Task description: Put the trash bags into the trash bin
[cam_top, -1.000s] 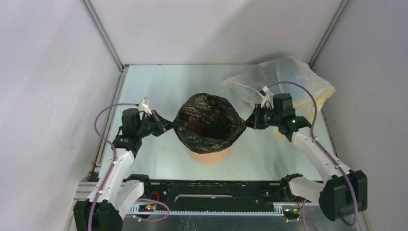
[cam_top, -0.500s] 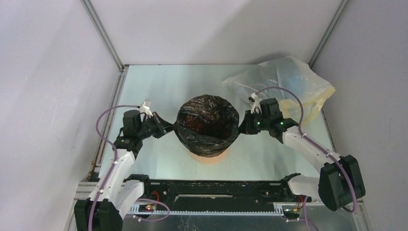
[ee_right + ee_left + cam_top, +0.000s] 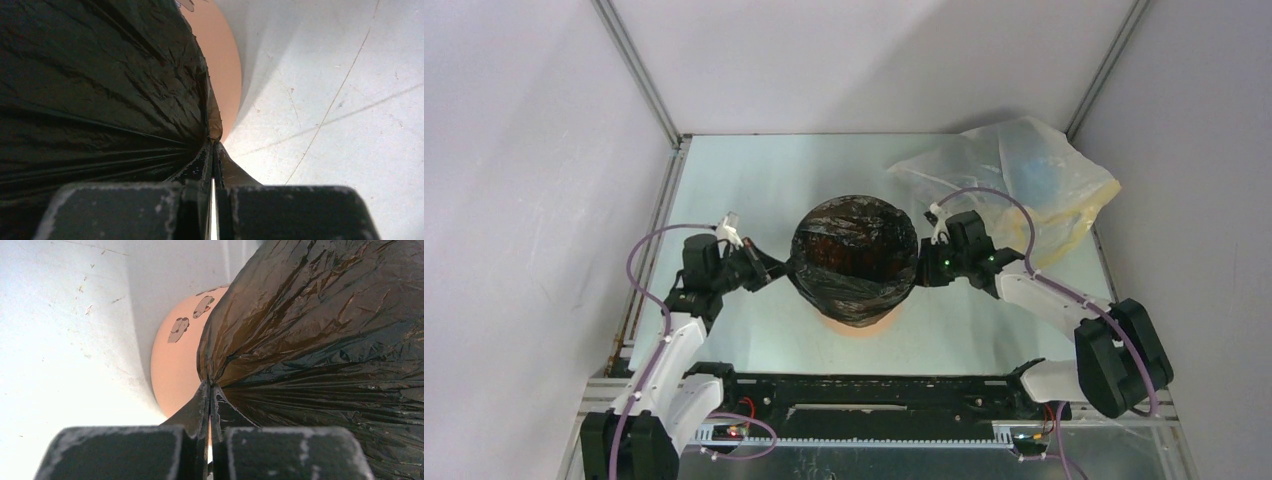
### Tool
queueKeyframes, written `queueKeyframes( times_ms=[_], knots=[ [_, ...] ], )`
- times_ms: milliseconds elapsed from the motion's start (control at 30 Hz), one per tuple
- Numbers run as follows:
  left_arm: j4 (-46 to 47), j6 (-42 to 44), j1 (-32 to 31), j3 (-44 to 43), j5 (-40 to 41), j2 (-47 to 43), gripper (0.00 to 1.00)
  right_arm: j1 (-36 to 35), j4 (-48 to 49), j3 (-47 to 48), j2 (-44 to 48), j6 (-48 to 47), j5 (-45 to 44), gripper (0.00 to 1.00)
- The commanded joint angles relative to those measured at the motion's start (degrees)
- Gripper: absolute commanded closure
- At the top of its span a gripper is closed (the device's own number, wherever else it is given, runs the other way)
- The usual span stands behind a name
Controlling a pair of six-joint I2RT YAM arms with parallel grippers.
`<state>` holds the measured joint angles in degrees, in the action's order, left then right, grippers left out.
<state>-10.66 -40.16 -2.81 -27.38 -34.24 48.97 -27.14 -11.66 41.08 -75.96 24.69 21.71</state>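
The glossy black trash bag (image 3: 854, 258) is spread open over the round orange trash bin (image 3: 856, 326), covering its mouth and most of its wall. My left gripper (image 3: 774, 270) is shut on the bag's left edge. My right gripper (image 3: 921, 268) is shut on its right edge. In the left wrist view the bag (image 3: 320, 330) fans out from my closed fingertips, with the orange bin (image 3: 175, 360) behind. In the right wrist view the bag (image 3: 100, 90) is pinched beside the bin wall (image 3: 225, 65).
A larger translucent yellowish plastic bag (image 3: 1024, 175) lies crumpled at the back right corner, just behind my right arm. White enclosure walls stand on the left, right and back. The arm bases and black rail (image 3: 864, 395) run along the near edge.
Both grippers have moved inward and lower with the bag edges. The bag's mouth has narrowed and drawn down over the bin, hiding more of the orange wall.
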Motion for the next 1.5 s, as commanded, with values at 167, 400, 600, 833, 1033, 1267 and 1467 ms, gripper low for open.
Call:
queueKeyframes(
  times_ms=[167, 400, 600, 833, 1033, 1267, 1467],
  knots=[
    [3.62, -0.44, 0.39, 0.28, 2.52, -1.6, 0.99, 3.76, -2.5, 0.11, 9.67, -1.94, -6.07, 0.75],
    [3.54, -0.45, 0.4, -0.47, 3.69, -2.36, 0.96, 4.14, -14.58, 6.71, 22.63, -6.71, -16.72, 0.59],
    [-0.45, 1.1, 0.36, -1.68, 8.09, -4.55, 0.79, -1.57, -20.9, 18.47, 25.24, -14.65, -14.83, 0.89],
    [-6.51, -0.36, 0.38, -1.32, 12.75, -11.72, 0.48, -15.07, -26.78, 32.23, 14.62, -23.58, -12.37, 1.0],
    [-17.19, 0.38, 0.41, -4.76, 12.0, -20.39, 0.41, -23.66, -30.44, 42.38, 2.2, -29.77, -14.94, 1.0],
    [-18.62, -1.2, -0.03, -4.13, 3.82, -21.24, 0.42, -25.66, -36.63, 52.03, -10.14, -34.81, -10.61, 1.0],
    [-10.81, -1.57, 0.0, -1.43, 1.61, -15.94, 0.6, -27.2, -40.94, 54.14, -16.29, -35.54, -15.14, 1.0]
  ],
)
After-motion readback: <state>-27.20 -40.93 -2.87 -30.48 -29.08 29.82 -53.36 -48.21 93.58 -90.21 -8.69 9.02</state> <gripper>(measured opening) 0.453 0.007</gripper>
